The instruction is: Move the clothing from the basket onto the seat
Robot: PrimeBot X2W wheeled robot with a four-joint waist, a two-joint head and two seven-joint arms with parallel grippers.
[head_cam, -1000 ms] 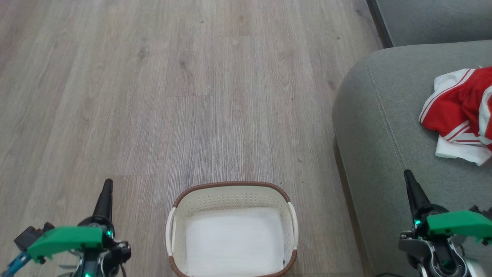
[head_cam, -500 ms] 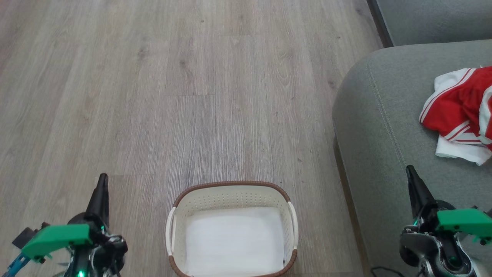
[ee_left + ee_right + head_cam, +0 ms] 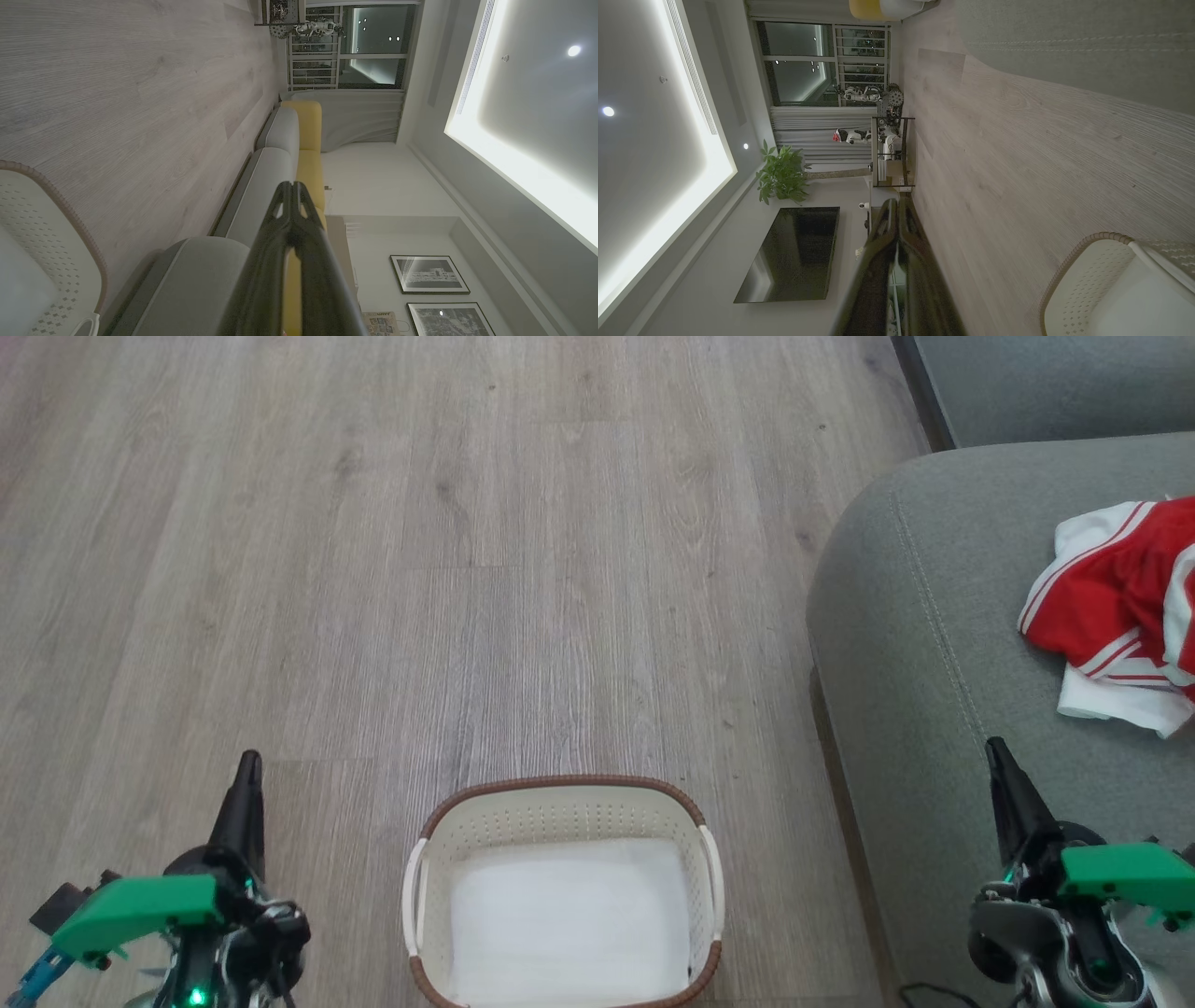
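Basket (image 3: pixel 565 795): we found it on the floor (image 3: pixel 467 569) at the lower middle of the head view, between our two grippers, brown rim up and a white handle on each side.
Inside the basket: we saw its flat white bottom and its perforated cream walls.
Clothing (image 3: pixel 1120 607): the red-and-white heap lay crumpled on the seat (image 3: pixel 915 644), at the head view's right edge, well apart from the basket.
Seat: the grey-green cushion stood just right of the basket, with its rounded corner away from us and its stitched seam along the left side.
Left gripper (image 3: pixel 249 767): we kept its fingers pressed together on nothing, over the floor left of the basket.
Right gripper (image 3: pixel 998 753): its fingers met at the tips, holding nothing, over the seat's near edge and apart from the clothing.
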